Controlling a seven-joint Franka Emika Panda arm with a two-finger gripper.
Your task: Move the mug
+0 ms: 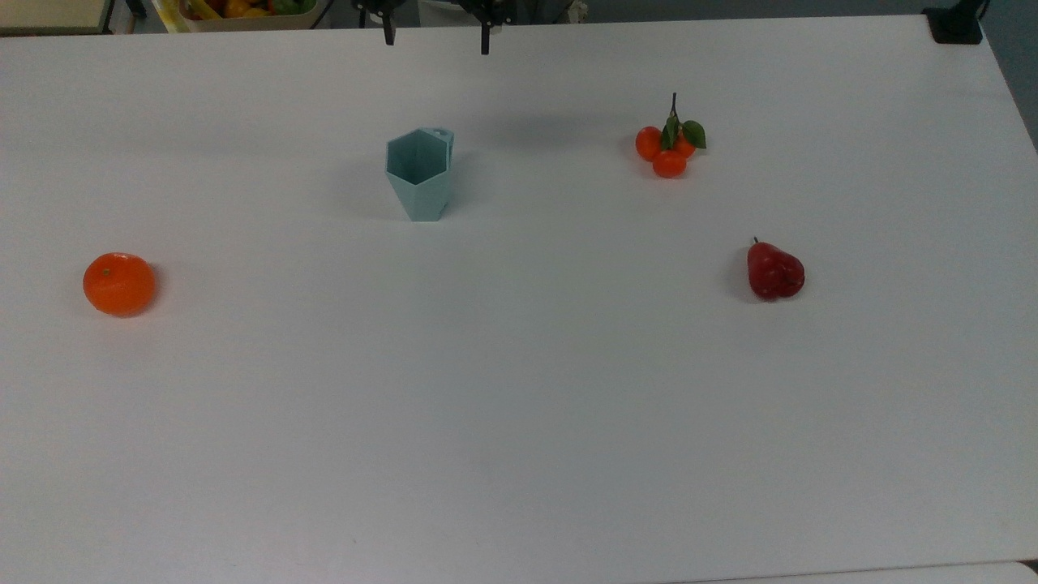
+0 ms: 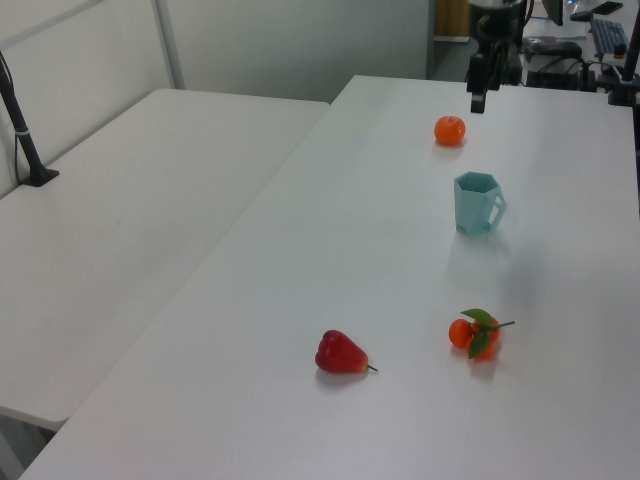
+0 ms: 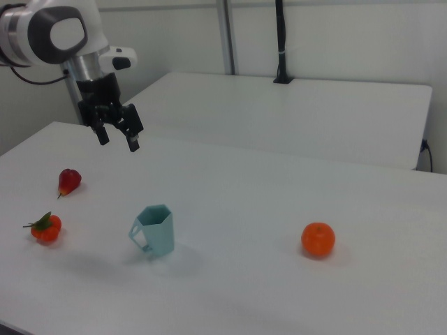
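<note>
Your tool [image 3: 116, 137] is hanging spread wide, high at the mug's [image 3: 155, 230] 11 o'clock; rising nearly straight, you're not risking tipping that narrow base.

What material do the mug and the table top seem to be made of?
The mug: probably matte plastic or glazed ceramic; flat pale teal facets, even colour, no strong shine. The table: a smooth white top, perhaps laminate; it shows soft shadows and a faint sheen, no grain.
</note>
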